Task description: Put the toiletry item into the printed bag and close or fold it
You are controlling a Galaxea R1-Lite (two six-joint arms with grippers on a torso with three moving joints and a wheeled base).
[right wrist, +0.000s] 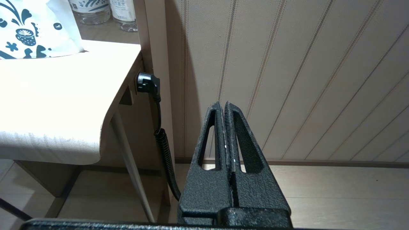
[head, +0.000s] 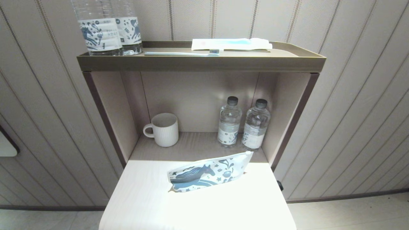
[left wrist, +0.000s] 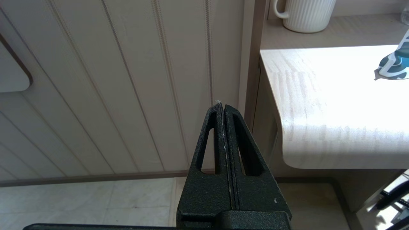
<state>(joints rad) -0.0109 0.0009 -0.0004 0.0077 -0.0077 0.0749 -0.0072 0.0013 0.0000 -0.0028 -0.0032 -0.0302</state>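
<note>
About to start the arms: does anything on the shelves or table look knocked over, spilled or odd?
Nothing stands out. The printed bag stands upright on the table, the toothbrush sits on the top shelf, and the bottles and mug stand upright.

Neither arm appears in the head view. Left gripper (left wrist: 222, 107): fingers pressed together along their full length, nothing between them, tips pointing toward the panelled wall, low and off to the side of the table's edge. Right gripper (right wrist: 222, 105): likewise closed flat, empty, tips toward the wall, low beside the table's opposite edge. Both seem to hang clear of any surface, though the wrist views alone do not show how the arms behind them are posed.
</note>
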